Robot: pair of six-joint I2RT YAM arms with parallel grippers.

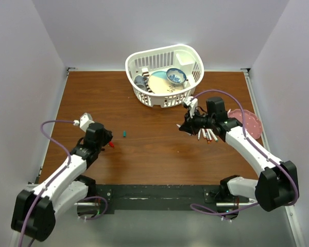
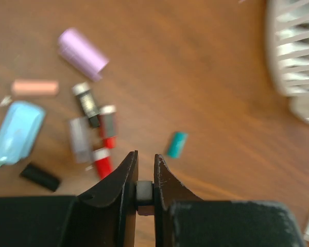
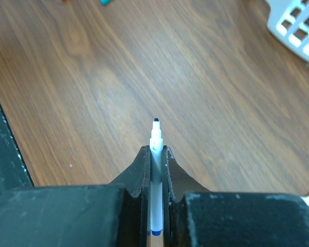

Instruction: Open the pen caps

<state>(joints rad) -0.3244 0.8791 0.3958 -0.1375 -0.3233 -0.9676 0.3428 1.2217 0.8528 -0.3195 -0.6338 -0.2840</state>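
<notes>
My right gripper (image 3: 154, 150) is shut on a white pen (image 3: 155, 135); its dark tip pokes out bare ahead of the fingers. In the top view this gripper (image 1: 187, 126) hovers right of centre, with a few more pens (image 1: 208, 135) lying under the arm. My left gripper (image 2: 145, 157) stands nearly shut, a small grey piece (image 2: 144, 191) pinched deep between the jaws; whether it is a cap I cannot tell. Ahead of it lie loose pen caps: teal (image 2: 177, 144), red (image 2: 103, 164), black (image 2: 39, 176), grey (image 2: 79, 138) and pink (image 2: 83, 54). The teal cap (image 1: 124, 134) sits just right of the left gripper (image 1: 108, 138).
A white basket (image 1: 188, 54) with dishes stands at the back centre and shows in the wrist views as the basket (image 2: 293, 51) and the basket (image 3: 298, 25). A pink plate (image 1: 251, 121) lies at the right edge, beside the right arm.
</notes>
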